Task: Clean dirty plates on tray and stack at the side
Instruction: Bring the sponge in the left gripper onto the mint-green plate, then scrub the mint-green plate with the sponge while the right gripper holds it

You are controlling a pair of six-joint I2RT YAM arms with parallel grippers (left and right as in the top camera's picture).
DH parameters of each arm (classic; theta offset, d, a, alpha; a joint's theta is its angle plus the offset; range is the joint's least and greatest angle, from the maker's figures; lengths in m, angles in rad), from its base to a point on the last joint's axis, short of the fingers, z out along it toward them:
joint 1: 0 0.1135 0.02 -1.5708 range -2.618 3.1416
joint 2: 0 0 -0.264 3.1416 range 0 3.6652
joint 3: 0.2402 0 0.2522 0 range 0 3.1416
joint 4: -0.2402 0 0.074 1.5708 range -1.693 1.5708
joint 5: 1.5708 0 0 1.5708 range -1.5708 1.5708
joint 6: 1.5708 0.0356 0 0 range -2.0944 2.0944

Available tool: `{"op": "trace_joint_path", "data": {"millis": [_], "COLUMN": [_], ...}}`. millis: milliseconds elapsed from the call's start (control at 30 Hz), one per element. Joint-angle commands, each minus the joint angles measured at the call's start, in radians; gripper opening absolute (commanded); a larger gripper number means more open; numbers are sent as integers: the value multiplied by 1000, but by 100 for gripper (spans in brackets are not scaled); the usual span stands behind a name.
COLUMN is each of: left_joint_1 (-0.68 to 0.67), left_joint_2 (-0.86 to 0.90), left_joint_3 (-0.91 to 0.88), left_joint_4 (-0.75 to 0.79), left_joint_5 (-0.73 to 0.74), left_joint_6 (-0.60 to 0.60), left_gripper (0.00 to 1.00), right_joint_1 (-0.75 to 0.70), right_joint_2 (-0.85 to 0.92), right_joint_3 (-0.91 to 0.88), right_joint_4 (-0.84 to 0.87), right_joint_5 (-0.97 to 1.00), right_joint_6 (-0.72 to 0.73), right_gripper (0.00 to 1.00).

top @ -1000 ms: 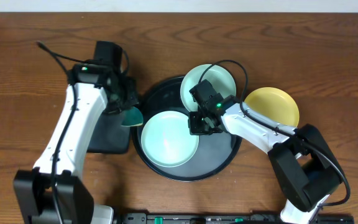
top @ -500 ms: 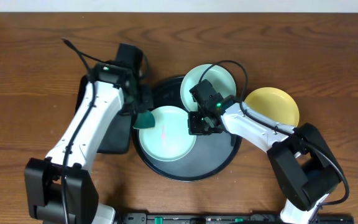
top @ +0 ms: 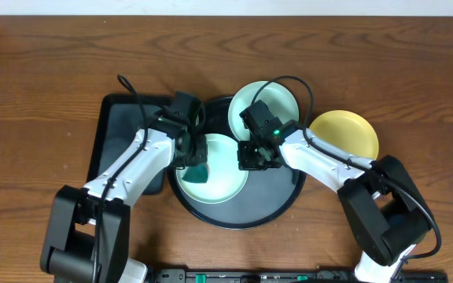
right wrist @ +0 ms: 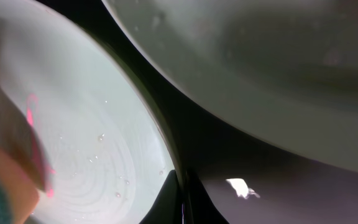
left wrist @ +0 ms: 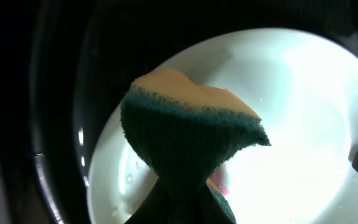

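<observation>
A mint-green plate (top: 220, 174) lies on the left half of the round black tray (top: 278, 195). My left gripper (top: 192, 154) is shut on a green-and-yellow sponge (top: 198, 172) and holds it on that plate's left part. In the left wrist view the sponge (left wrist: 191, 134) hangs over the plate (left wrist: 303, 93), with a red smear (left wrist: 220, 182) beside it. My right gripper (top: 248, 156) is shut on the plate's right rim (right wrist: 166, 165). A second mint plate (top: 263, 108) rests on the tray's far edge. A yellow plate (top: 343, 134) sits on the table to the right.
A smaller rectangular black tray (top: 124, 137) lies left of the round tray, under my left arm. The brown wooden table (top: 46, 94) surrounds everything. A black cable (top: 301, 82) loops over the second mint plate.
My left arm has swung right from the rectangular tray, bringing the sponge onto the mint plate. The right gripper and the other plates have stayed put, but the plate under the sponge has shifted slightly toward the far side.
</observation>
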Motion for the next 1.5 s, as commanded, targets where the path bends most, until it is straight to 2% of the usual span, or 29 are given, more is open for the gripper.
{"op": "trace_joint_path", "data": {"millis": [0,133,333,400,533,633,933,1167,1367,1467], "left_joint_1": [2,-2,-15,-15,-15,-15,-18,-18,-18,-16], "left_joint_2": [0,1,2,5,8,13,89,88,88,88], "left_joint_3": [-31,-39,-39,-39,-39,-39,-39,-39,-39,-39], "left_joint_4": [35,46,122,169,239,226,36,9,69,109], "left_joint_5": [66,152,143,84,-145,-193,89,425,434,352], "left_joint_6": [20,21,20,19,6,1,19,223,236,194], "left_gripper": [7,8,7,7,7,7,8,7,8,7], "right_joint_1": [-5,-5,-5,-5,-5,-5,-5,-5,-5,-5], "right_joint_2": [18,18,18,18,18,18,18,18,18,18], "right_joint_3": [16,17,17,17,17,17,17,17,17,17], "right_joint_4": [3,4,4,4,3,3,3,4,4,4], "right_joint_5": [10,10,6,6,6,6,6,6,6,6], "right_joint_6": [14,14,13,13,13,13,13,13,13,13], "right_gripper": [1,1,1,1,1,1,1,1,1,1]}}
